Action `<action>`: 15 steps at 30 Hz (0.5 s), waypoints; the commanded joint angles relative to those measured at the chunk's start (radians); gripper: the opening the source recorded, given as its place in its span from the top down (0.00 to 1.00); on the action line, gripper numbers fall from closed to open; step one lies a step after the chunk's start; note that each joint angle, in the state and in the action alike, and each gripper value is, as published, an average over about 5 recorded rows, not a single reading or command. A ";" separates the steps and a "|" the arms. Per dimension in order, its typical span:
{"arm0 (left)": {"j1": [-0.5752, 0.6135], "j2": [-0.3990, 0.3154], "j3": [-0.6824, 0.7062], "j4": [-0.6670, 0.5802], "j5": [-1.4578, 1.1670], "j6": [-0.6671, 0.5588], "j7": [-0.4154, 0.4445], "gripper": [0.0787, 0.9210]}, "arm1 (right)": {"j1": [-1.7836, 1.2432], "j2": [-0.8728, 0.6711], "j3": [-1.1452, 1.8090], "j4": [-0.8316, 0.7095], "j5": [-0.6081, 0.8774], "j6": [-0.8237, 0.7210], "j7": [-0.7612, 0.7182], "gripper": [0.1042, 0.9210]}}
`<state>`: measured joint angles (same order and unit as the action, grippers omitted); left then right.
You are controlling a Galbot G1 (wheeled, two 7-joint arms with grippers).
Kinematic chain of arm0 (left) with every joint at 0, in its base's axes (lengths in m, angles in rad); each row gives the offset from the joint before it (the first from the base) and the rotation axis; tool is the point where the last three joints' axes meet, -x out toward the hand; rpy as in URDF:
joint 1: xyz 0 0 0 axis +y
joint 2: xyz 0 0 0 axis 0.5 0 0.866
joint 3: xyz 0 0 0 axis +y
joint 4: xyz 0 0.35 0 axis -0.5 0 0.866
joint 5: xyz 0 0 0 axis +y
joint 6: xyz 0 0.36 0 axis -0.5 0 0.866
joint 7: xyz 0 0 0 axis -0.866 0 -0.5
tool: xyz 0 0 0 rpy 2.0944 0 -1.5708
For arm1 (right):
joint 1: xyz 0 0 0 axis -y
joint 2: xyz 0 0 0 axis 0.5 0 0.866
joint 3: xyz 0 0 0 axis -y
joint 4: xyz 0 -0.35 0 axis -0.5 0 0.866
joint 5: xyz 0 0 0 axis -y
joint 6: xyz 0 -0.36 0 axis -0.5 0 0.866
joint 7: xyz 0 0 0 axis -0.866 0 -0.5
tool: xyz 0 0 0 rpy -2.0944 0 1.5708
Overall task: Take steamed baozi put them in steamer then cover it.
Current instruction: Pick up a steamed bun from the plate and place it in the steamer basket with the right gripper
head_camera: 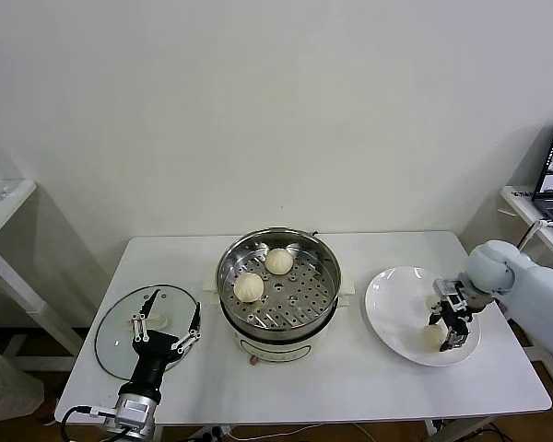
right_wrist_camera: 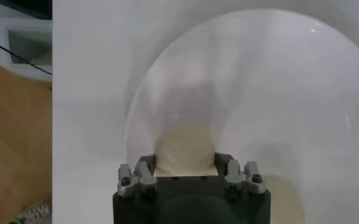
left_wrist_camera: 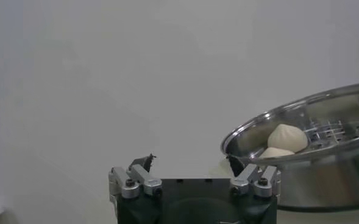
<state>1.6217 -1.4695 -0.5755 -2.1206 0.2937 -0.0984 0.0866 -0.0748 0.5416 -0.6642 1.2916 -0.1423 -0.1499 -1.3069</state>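
My right gripper [head_camera: 440, 333] had closed on a baozi [head_camera: 432, 336] on the plate [head_camera: 392, 313] near the table's [head_camera: 350, 387] right edge. My left gripper [head_camera: 168, 330] hung fully open over the glass lid [head_camera: 115, 322].

Light: bright, even, soft across my worktop [head_camera: 350, 387].
Shadows: faint, short ones beneath the steamer [head_camera: 278, 276] and plate [head_camera: 392, 308].
Glare: small highlights on steamer rim.
Blur: my right wrist view smears the baozi [right_wrist_camera: 185, 149].

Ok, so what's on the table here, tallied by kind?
baozi: 4 in view (2 in the steamer, 2 on the plate)
steamer: 1
plate: 1
glass lid: 1
Total: 7
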 commanded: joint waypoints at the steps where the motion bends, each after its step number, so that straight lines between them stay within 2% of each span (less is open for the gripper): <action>1: 0.003 0.000 0.004 -0.011 0.005 0.003 -0.001 0.12 | 0.420 -0.034 -0.228 0.074 0.155 0.034 -0.031 0.32; 7: 0.003 0.002 0.006 -0.024 0.007 0.008 -0.001 0.12 | 0.732 0.054 -0.374 0.168 0.200 0.193 -0.050 0.31; 15: 0.007 0.007 -0.005 -0.032 0.002 0.008 0.001 0.12 | 0.885 0.237 -0.486 0.246 0.192 0.376 0.014 0.31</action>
<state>1.6262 -1.4635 -0.5778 -2.1452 0.2977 -0.0903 0.0866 0.5060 0.6312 -0.9770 1.4483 0.0084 0.0369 -1.3273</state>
